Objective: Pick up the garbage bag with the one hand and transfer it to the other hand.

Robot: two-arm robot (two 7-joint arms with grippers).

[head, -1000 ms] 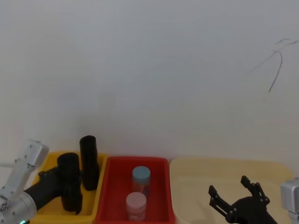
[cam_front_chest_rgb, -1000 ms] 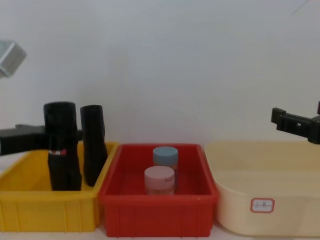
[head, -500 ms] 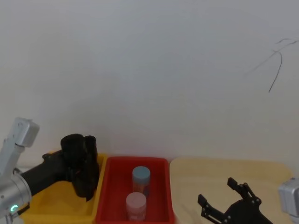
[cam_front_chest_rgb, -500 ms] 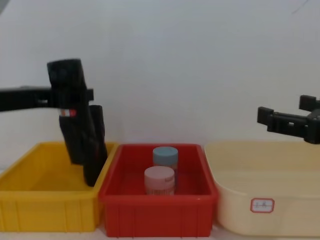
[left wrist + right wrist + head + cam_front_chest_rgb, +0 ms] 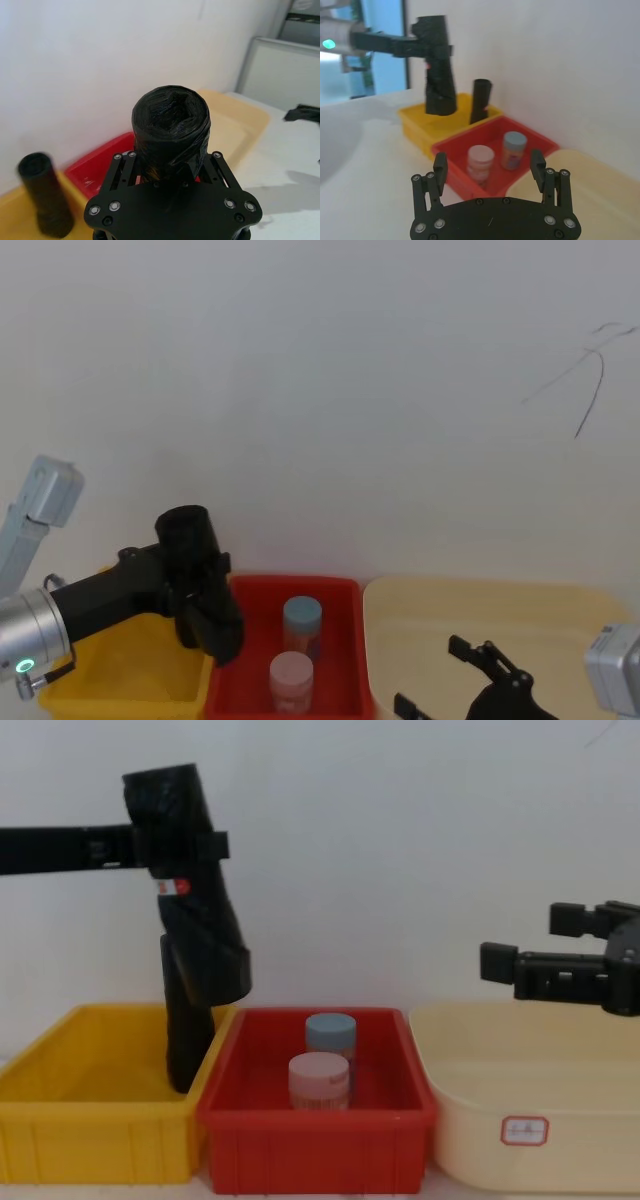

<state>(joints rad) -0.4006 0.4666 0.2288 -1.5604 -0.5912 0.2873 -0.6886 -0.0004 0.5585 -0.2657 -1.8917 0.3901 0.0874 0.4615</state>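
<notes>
left gripper (image 5: 172,845): clenched on the upper part of the garbage bag (image 5: 198,935); in the chest view its arm comes in level from 9 o'clock.
garbage bag: held in the air and tilted, top toward 11 o'clock, lower end toward 5 o'clock. Its sticker (image 5: 178,887) sits just under the grip.
lower edge: hangs above the seam between the yellow tray (image 5: 95,1145) and the red tray (image 5: 315,1150), clear of both rims.
plain roll (image 5: 185,1045): upright in the yellow tray's corner next to the red tray, at 6 o'clock of the held bag; the right wrist view shows them apart.
jars: blue-lidded jar (image 5: 330,1031) behind, pink-lidded jar (image 5: 319,1081) in front, both in the red tray at 5 o'clock of the bag's end.
open room: bare air before the wall (image 5: 400,840), above the red tray.
right gripper (image 5: 488,162): fingers spread wide, empty, over the cream tub (image 5: 560,1160), at 3 o'clock of the bag, well apart.
</notes>
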